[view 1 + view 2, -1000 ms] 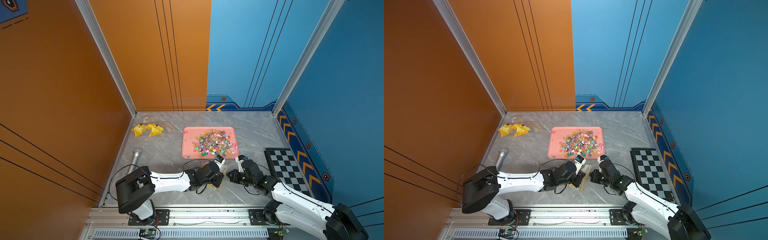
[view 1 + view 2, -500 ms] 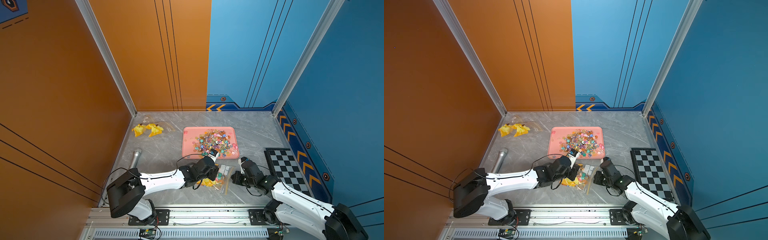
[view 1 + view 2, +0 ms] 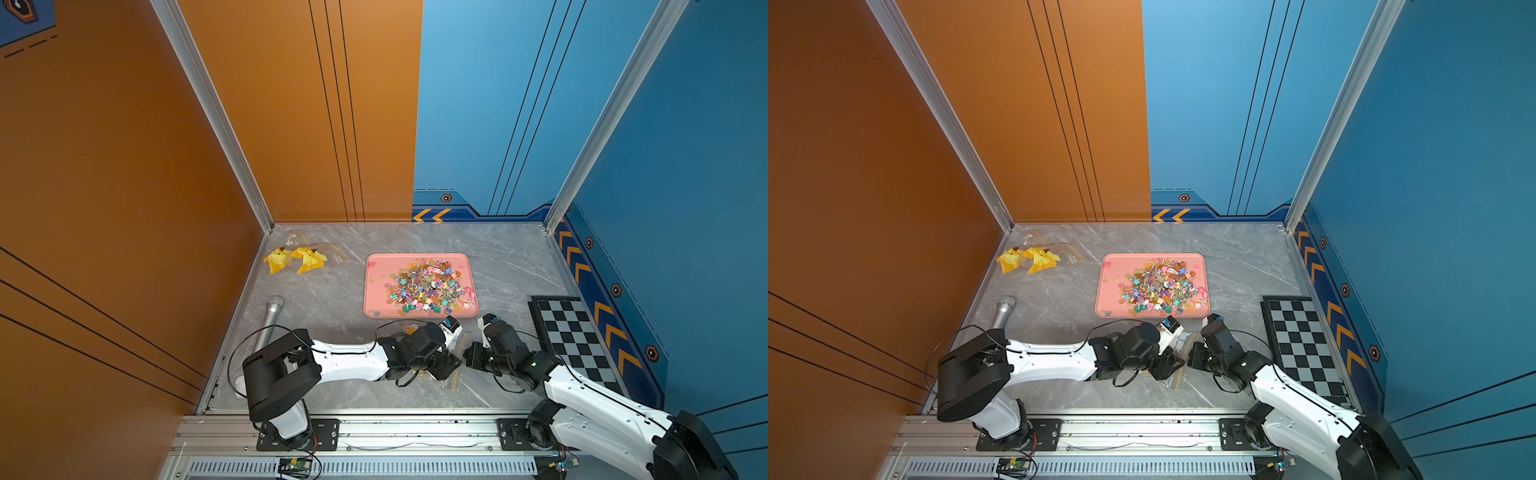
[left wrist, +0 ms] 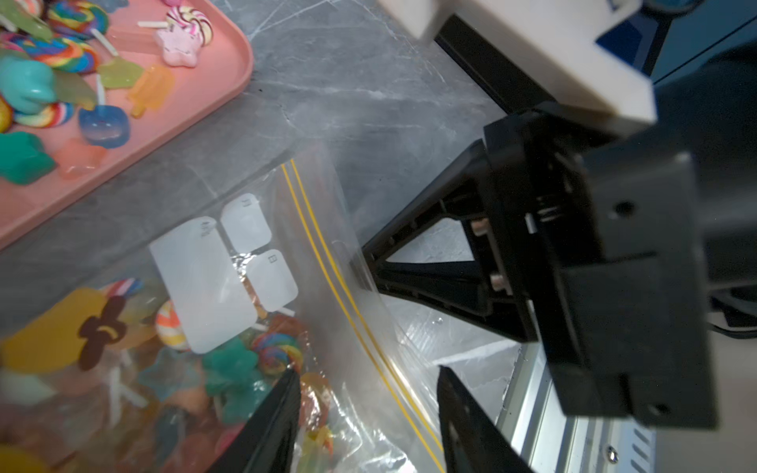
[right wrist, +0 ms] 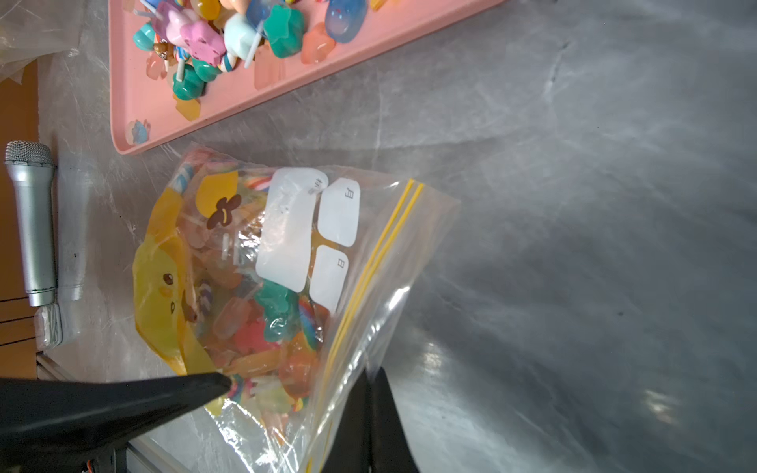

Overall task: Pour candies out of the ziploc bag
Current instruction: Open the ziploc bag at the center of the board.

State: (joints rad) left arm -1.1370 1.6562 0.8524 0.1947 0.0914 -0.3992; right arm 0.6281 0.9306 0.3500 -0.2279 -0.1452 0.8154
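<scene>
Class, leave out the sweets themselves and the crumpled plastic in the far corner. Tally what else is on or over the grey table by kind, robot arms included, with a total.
Robot arms: 2 (left arm, right arm)
Pink tray: 1
Bag of sweets: 1
Microphone: 1
Chequered board: 1
Total: 6

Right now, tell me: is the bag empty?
No, the bag holds many candies, seen through its clear plastic.

Ziploc bag (image 5: 286,262) down on table (image 5: 573,204), left gripper (image 4: 364,385) jaws newly apart.
</scene>
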